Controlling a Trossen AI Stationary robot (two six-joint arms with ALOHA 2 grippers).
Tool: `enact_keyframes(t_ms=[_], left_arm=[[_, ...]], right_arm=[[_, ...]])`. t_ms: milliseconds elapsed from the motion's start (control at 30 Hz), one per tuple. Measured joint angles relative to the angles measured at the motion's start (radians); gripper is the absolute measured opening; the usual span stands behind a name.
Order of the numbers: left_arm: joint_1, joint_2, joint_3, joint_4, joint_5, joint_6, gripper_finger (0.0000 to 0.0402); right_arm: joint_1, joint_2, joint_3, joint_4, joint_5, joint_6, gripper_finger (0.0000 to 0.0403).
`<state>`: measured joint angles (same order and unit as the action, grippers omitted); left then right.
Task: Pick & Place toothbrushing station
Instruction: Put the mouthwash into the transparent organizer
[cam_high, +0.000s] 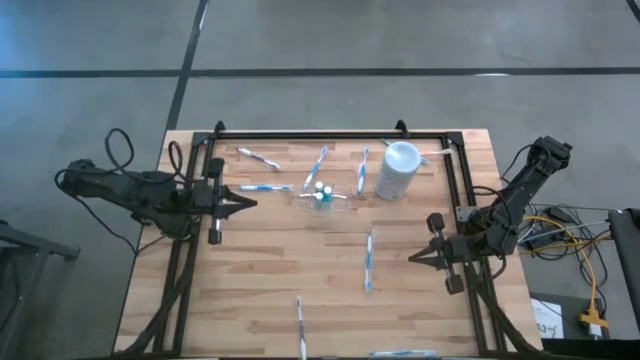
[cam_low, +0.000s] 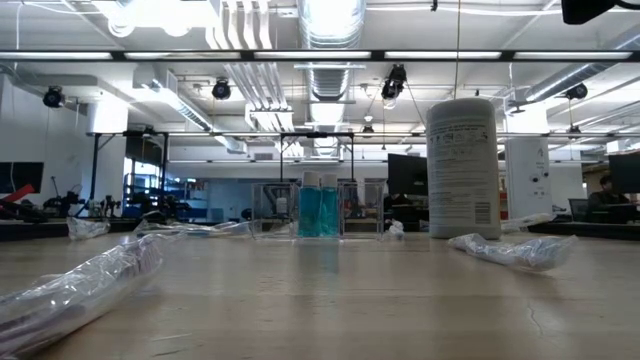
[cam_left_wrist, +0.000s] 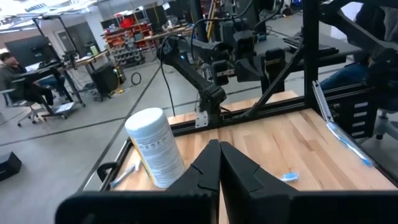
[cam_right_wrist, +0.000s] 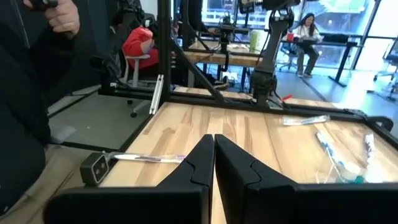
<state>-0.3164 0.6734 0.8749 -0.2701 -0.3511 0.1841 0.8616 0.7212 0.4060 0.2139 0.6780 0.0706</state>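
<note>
High view: a pale wooden table (cam_high: 270, 260) framed by black rails is seen on a grey floor. The white canister (cam_high: 397, 170) stands at the far right, and just left of it the clear holder (cam_high: 321, 196) with teal tubes (cam_high: 321, 191). Toothbrushes (cam_high: 369, 260) are scattered across the boards. The left gripper (cam_high: 248, 203) and right gripper (cam_high: 416, 257) are held at opposite edges, jaws fully closed, nothing gripped. Seated people are visible in the workshop beyond.
</note>
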Motion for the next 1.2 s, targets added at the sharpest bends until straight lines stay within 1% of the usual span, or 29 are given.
enact_keyframes(t_ms=[267, 467, 767, 1033, 1200], left_arm=[[0.0, 0.001, 0.0, 0.0, 0.0, 0.002, 0.0002], [0.0, 0.001, 0.0, -0.001, -0.001, 0.004, 0.0009], [0.0, 0.001, -0.003, -0.01, -0.001, 0.004, 0.0003], [0.0, 0.006, -0.005, -0.01, -0.002, -0.002, 0.0012], [0.0, 0.01, -0.005, -0.01, -0.002, -0.002, 0.0006]], right_arm=[[0.0, 0.0, 0.0, -0.001, -0.001, 0.036, 0.0008], [0.0, 0.002, 0.0, -0.001, -0.001, 0.063, 0.0008], [0.0, 0.002, 0.0, -0.001, -0.001, 0.066, 0.0008], [0.0, 0.002, 0.0, -0.001, 0.0, 0.063, 0.0008], [0.0, 0.002, 0.0, -0.001, 0.0, 0.061, 0.0008]])
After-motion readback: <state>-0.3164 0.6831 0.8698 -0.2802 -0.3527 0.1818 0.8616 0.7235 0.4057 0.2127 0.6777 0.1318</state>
